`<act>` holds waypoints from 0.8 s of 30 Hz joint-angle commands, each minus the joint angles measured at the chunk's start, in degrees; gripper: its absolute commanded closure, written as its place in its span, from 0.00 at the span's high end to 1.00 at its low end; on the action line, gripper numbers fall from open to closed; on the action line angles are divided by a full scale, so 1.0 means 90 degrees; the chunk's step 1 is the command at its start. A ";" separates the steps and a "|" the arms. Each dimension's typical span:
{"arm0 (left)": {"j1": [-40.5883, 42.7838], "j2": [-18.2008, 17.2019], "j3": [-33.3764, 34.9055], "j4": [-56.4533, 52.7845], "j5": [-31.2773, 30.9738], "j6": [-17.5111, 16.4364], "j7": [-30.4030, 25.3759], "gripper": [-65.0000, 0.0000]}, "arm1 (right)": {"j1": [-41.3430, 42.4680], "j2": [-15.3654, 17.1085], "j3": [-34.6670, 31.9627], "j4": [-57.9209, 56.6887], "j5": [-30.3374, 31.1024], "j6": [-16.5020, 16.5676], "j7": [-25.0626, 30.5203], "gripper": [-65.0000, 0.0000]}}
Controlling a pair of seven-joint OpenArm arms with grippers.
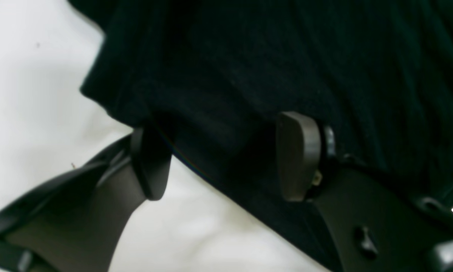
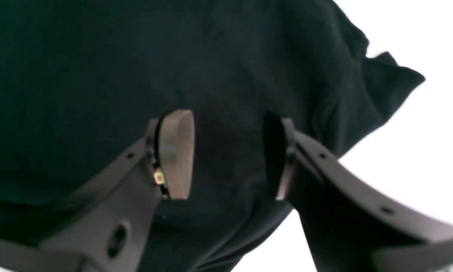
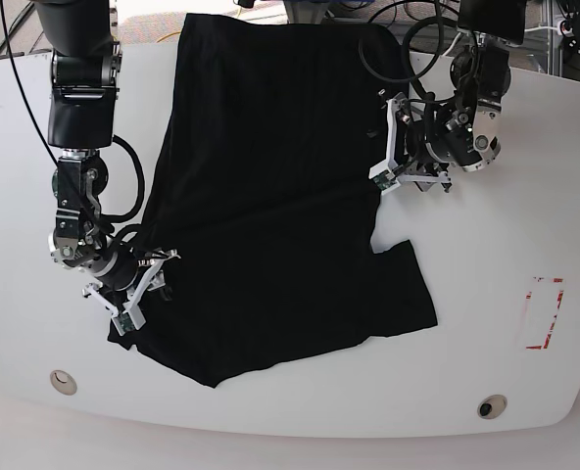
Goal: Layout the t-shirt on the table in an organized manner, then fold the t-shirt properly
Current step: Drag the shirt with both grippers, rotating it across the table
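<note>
My left gripper (image 1: 222,156) fills the wrist view, jaws spread apart over the t-shirt's (image 1: 271,64) edge, nothing pinched. On the other wrist view, my right gripper (image 2: 228,155) has its jaws parted too, hovering over black cloth. From the base view I see the t-shirt (image 3: 270,196) spread across the middle of the table (image 3: 525,392), one sleeve toward the red tape rectangle (image 3: 543,313).
</note>
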 commanded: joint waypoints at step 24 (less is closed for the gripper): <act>-0.0152 -0.0175 -0.0001 -0.0512 0.0360 0.0001 -0.0220 0.01 | 0.0249 -0.0013 0.0665 0.0137 0.0023 -0.0031 -0.0094 0.45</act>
